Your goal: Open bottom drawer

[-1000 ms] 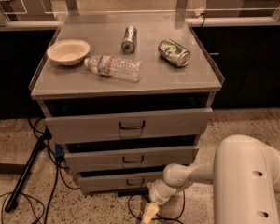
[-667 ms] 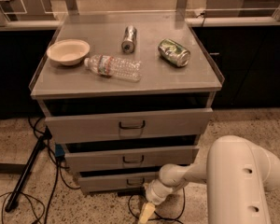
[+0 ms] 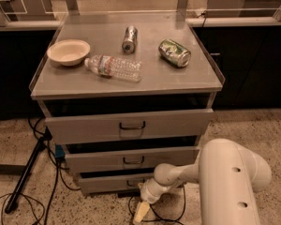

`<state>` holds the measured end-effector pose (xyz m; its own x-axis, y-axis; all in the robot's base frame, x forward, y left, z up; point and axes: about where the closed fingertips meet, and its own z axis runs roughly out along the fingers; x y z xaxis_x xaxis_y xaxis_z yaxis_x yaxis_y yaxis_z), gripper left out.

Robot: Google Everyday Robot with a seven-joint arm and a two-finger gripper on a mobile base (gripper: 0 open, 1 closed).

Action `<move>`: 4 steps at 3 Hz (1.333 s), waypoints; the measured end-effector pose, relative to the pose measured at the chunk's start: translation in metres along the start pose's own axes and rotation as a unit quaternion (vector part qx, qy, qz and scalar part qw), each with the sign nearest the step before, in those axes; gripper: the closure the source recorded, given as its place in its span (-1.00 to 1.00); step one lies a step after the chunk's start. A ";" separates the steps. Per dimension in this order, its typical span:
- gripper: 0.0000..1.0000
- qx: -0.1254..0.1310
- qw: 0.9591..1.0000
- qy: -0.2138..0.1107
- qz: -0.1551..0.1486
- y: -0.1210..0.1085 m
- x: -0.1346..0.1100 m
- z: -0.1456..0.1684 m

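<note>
The bottom drawer [image 3: 107, 181] is the lowest, narrowest grey front of the cabinet, near the floor. Its small dark handle [image 3: 132, 183] sits at the centre, partly behind my wrist. My white arm [image 3: 225, 182] reaches in from the lower right. My gripper [image 3: 140, 212] hangs just below and in front of the bottom drawer's handle, pointing down at the floor. All three drawers stand slightly ajar, with dark gaps above their fronts.
The top drawer [image 3: 131, 124] and middle drawer [image 3: 131, 159] are above. On the cabinet top lie a bowl [image 3: 68, 52], a plastic bottle [image 3: 114, 68], a silver can [image 3: 129, 39] and a green can [image 3: 174, 52]. Cables [image 3: 47, 172] and a stand leg [image 3: 23, 172] lie at the left.
My arm has shifted slightly left and closer to the bottom drawer front. The drawers have not visibly moved.
</note>
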<state>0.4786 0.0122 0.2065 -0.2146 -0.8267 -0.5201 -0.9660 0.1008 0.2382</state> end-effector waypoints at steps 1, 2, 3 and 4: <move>-1.00 -0.001 1.000 -0.006 -0.006 -0.005 -0.008 0.004; -1.00 0.012 1.000 0.015 -0.012 -0.006 -0.005 0.006; -1.00 0.027 0.999 0.025 -0.016 -0.028 -0.006 0.024; -1.00 0.024 0.999 0.021 -0.016 -0.036 -0.002 0.032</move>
<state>0.5093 0.0283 0.1726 -0.1783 -0.8527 -0.4910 -0.9781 0.0994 0.1827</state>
